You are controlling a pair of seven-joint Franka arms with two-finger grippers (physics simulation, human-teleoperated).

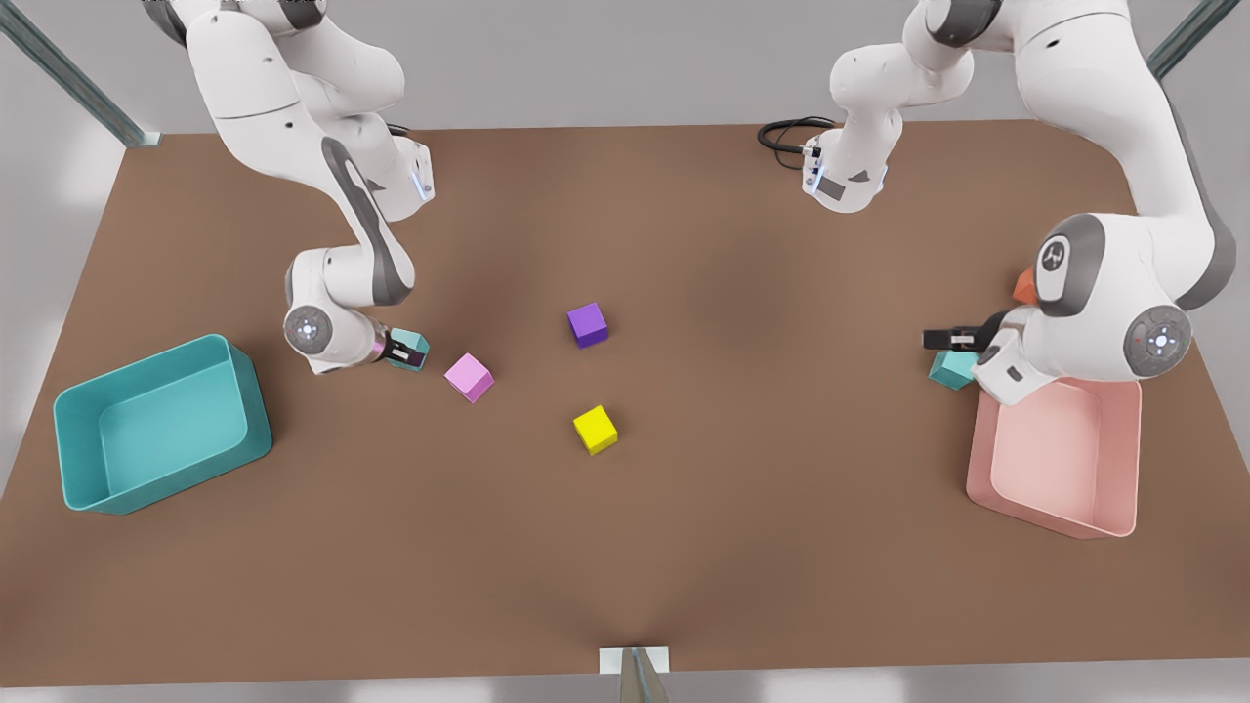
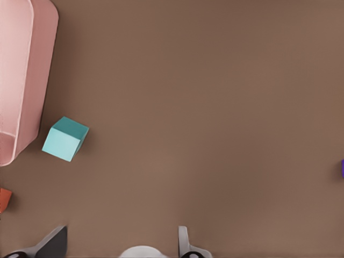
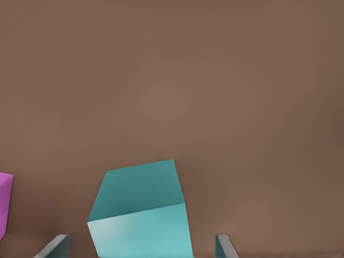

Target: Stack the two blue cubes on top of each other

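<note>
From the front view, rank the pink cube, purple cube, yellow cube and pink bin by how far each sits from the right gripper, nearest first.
The right gripper is at the teal cube, on the front view's left.
1. Pink cube, just beside it toward the table's middle.
2. Purple cube, mid-table, farther back.
3. Yellow cube, mid-table, nearer the front edge.
4. Pink bin, far across on the front view's right.

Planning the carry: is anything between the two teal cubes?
Yes. The pink cube and purple cube sit near the straight line from the teal cube between the right gripper's open fingers to the other teal cube by the pink bin.
</note>
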